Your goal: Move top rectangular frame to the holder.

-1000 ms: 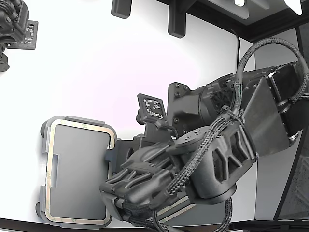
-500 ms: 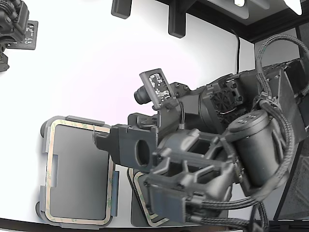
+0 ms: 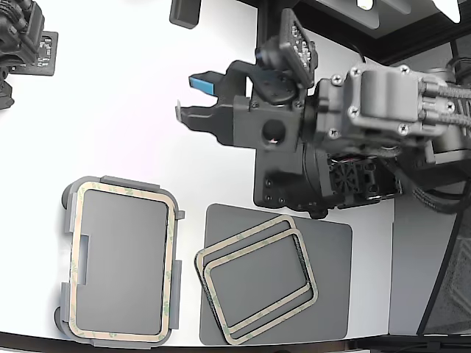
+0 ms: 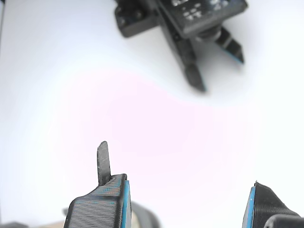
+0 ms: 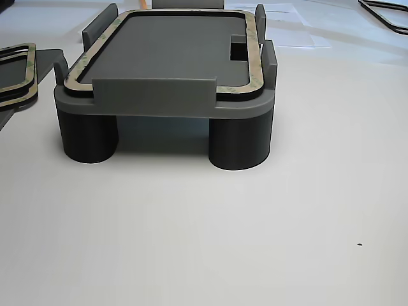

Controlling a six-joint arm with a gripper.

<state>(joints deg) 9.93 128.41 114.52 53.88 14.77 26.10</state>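
in your low other view, the holder [image 5: 153, 95] sits closest to you, at the upper centre of the frame, a grey tray standing on round legs on the white table [image 5: 204, 242]. the top rectangular frame [image 5: 252, 57] lies flat inside its raised edge tabs, tan band running all round the rim. at the left edge of that view you catch a corner of another tan-banded frame [image 5: 19, 73] lying lower down.

in the exterior view, you find the holder [image 3: 66, 220] at the lower left with the top rectangular frame [image 3: 121, 188] seated in it, faint green smudges on the band. just to its right, at the lower centre, a dark grey mat [image 3: 331, 294] carries two stacked, skewed frames [image 3: 254, 290] with dark edges.

higher up, at the upper centre of the exterior view, your gripper [image 3: 197, 99] hangs over bare table, well apart from the holder. its jaws are spread and hold nothing; one finger shows a blue pad. the wrist view agrees: the gripper [image 4: 187, 204] shows two separated fingertips [image 4: 102, 164] over plain white surface.

farthest off, a second, dark arm's gripper [image 3: 26, 40] sits in the upper left corner of the exterior view, and appears at the far edge of the wrist view [image 4: 190, 28].
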